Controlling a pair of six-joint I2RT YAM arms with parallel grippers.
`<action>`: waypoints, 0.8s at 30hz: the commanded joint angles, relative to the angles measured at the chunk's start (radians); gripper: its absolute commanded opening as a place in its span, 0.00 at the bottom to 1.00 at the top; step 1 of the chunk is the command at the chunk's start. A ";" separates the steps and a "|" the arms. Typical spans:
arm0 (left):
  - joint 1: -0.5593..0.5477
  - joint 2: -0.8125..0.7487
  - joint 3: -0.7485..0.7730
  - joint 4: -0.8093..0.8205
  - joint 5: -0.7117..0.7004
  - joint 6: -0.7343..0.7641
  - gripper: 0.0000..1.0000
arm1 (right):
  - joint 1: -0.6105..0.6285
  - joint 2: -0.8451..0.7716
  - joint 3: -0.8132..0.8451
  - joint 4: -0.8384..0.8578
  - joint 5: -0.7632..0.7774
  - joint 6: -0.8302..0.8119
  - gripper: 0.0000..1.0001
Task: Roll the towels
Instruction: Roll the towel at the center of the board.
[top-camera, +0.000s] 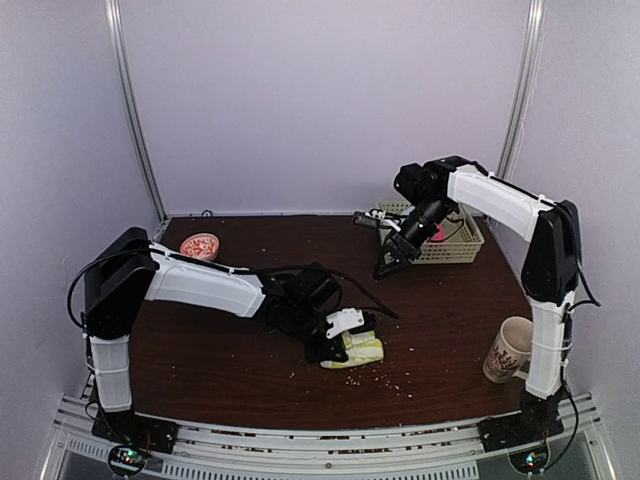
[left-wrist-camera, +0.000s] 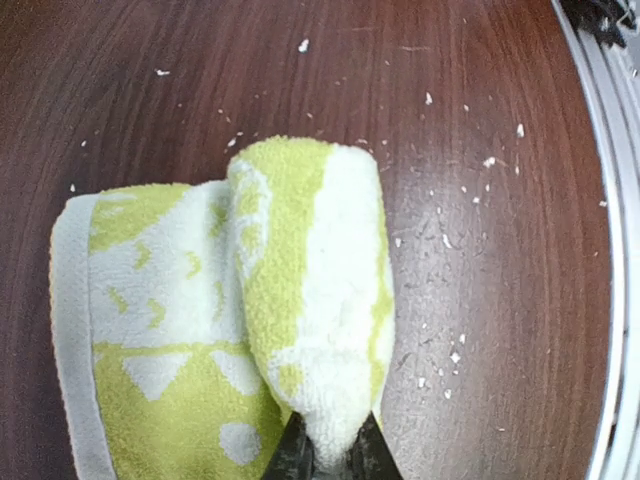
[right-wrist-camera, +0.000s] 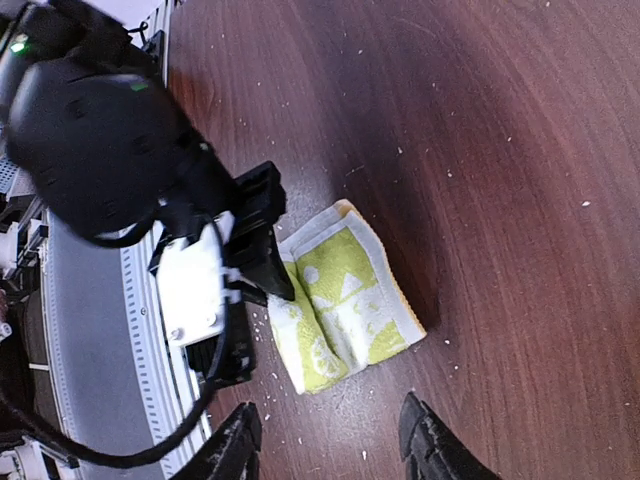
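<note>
The yellow-green patterned towel (top-camera: 362, 350) lies on the table near the front middle, partly rolled. In the left wrist view its rolled part (left-wrist-camera: 315, 290) sits on the flat part. My left gripper (left-wrist-camera: 331, 458) is shut on the near end of that roll; it also shows in the top view (top-camera: 336, 348). My right gripper (top-camera: 390, 262) hangs open and empty above the table, left of the basket. The right wrist view looks down on the towel (right-wrist-camera: 345, 300) between its spread fingers (right-wrist-camera: 425, 440). A bit of the hot-pink towel (top-camera: 437, 233) shows in the basket.
A cream mesh basket (top-camera: 462, 250) stands at the back right. A red-patterned bowl (top-camera: 199, 245) sits at the back left. A mug (top-camera: 508, 348) stands by the right arm's base. Crumbs (left-wrist-camera: 445, 240) dot the brown table. The metal front rail (left-wrist-camera: 620, 250) is close to the towel.
</note>
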 joint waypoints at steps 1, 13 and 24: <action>0.097 0.085 0.060 -0.065 0.287 -0.126 0.03 | 0.001 -0.107 -0.017 0.077 0.003 0.058 0.48; 0.217 0.268 0.186 -0.171 0.629 -0.290 0.03 | 0.047 -0.369 -0.215 0.284 -0.099 -0.007 0.48; 0.237 0.285 0.165 -0.135 0.661 -0.328 0.03 | 0.373 -0.435 -0.678 0.636 0.531 -0.035 0.53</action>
